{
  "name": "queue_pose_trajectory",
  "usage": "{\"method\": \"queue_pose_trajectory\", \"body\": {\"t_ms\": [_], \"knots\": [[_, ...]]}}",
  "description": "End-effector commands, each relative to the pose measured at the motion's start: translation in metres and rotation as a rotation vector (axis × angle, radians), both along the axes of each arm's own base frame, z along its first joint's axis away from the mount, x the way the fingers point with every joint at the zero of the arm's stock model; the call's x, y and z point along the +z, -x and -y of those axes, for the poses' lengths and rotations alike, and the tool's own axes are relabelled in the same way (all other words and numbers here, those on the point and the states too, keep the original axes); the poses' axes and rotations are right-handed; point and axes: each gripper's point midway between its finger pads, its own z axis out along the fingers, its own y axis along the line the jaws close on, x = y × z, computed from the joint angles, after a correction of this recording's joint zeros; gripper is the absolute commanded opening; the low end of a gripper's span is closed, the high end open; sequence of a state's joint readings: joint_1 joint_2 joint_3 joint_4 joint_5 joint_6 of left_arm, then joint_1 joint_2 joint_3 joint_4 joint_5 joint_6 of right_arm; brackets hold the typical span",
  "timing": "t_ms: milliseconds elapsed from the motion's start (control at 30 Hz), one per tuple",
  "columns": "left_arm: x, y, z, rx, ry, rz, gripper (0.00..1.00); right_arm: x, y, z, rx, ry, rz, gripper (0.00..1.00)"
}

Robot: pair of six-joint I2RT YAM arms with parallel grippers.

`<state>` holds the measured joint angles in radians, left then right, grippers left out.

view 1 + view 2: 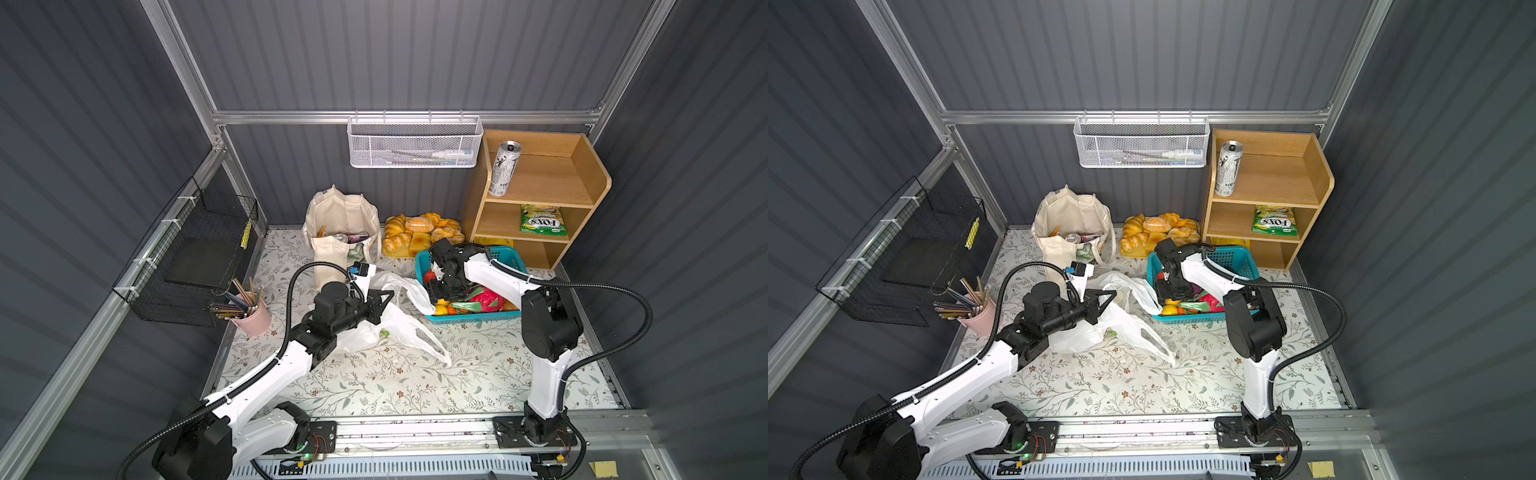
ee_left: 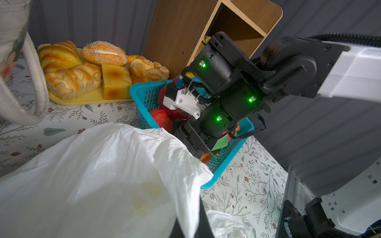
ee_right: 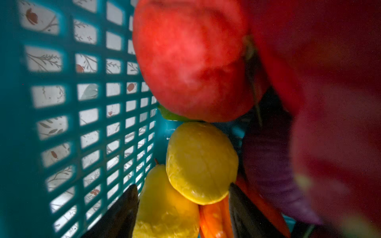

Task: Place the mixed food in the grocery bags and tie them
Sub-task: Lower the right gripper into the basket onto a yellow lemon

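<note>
Inside the latticed basket (image 3: 41,103), right pincer (image 3: 182,186) gapes over rounded yellow fruit (image 3: 202,162); left pincer (image 1: 386,300) pinches crinkly bag (image 1: 401,330).

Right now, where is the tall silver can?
In both top views the can stands upright on the top shelf of the wooden rack, back right, one shelf above the green sweets pouch.
</note>
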<state>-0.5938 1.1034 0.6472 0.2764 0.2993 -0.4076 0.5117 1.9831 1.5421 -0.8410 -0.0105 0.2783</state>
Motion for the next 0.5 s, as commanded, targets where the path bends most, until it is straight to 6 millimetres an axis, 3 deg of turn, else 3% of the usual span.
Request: {"method": "queue_pose_trajectory", "body": {"t_ms": [0,200,467], "knots": [[0.006,0.003,-0.001,-0.013,0.014,0.022,0.00,-0.038,0.011,0.023,-0.007,0.130,-0.088,0.67],[0.010,0.000,0.001,-0.014,0.017,0.025,0.00,-0.032,0.006,0.042,-0.001,0.210,-0.025,0.52],[0.009,-0.001,0.003,-0.017,0.018,0.017,0.00,-0.023,0.000,0.036,-0.022,0.140,0.008,0.42]]}}
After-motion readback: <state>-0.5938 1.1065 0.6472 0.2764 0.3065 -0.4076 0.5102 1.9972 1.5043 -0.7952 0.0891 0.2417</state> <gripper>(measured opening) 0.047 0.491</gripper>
